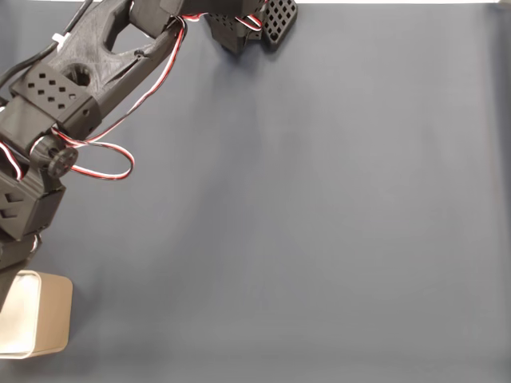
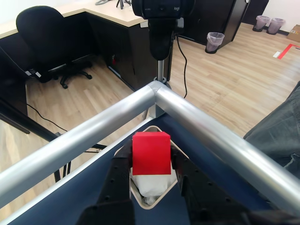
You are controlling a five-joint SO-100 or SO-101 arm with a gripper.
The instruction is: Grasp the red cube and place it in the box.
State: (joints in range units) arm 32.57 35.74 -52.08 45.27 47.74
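Note:
In the wrist view my gripper point(image 2: 151, 161) is shut on the red cube point(image 2: 151, 151), which sits upright between the two black fingers point(image 2: 118, 171). Directly under the cube lies the box point(image 2: 154, 190), tan-rimmed with a white inside, in the table's corner. In the fixed view the box point(image 1: 38, 315) sits at the bottom left edge of the grey mat point(image 1: 303, 223). My arm reaches down from the top toward it, and the gripper point(image 1: 17, 243) hangs just above the box's upper left side. There the arm hides the cube.
Two aluminium rails point(image 2: 201, 126) meet at the table corner just beyond the box, with a camera post point(image 2: 160, 42) standing on the joint. A red and white wire loop point(image 1: 108, 163) hangs off the arm. The grey mat stretches bare to the right.

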